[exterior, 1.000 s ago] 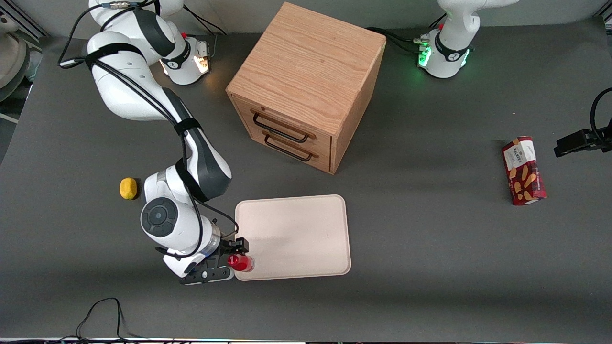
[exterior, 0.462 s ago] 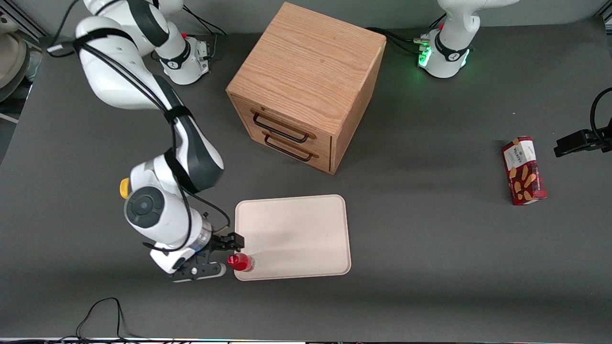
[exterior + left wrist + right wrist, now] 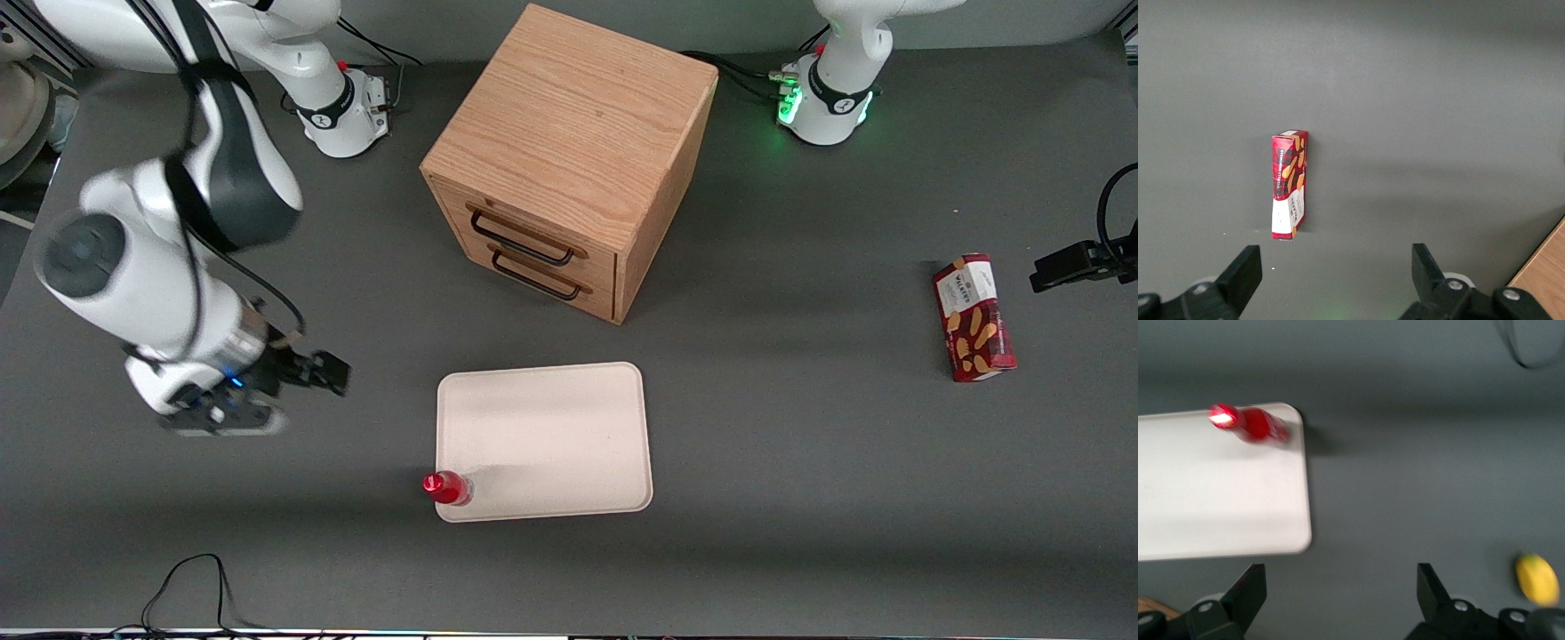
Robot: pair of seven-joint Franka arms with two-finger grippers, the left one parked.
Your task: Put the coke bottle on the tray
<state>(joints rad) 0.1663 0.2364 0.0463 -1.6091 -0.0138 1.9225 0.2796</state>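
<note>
The coke bottle, red with a red cap, stands upright on the corner of the cream-white tray that is nearest the front camera and toward the working arm's end. My right gripper is open and empty, raised above the table, well apart from the bottle, farther from the front camera and toward the working arm's end. In the right wrist view the bottle stands at the tray's corner, and the gripper hangs open over bare table.
A wooden drawer cabinet stands farther from the front camera than the tray. A red biscuit box lies toward the parked arm's end, also in the left wrist view. A yellow lemon lies near the gripper. A black cable loops at the table's front edge.
My gripper has let go of the bottle, drawn back from the tray and risen, moving toward the working arm's end. The bottle stays upright on the tray's corner.
</note>
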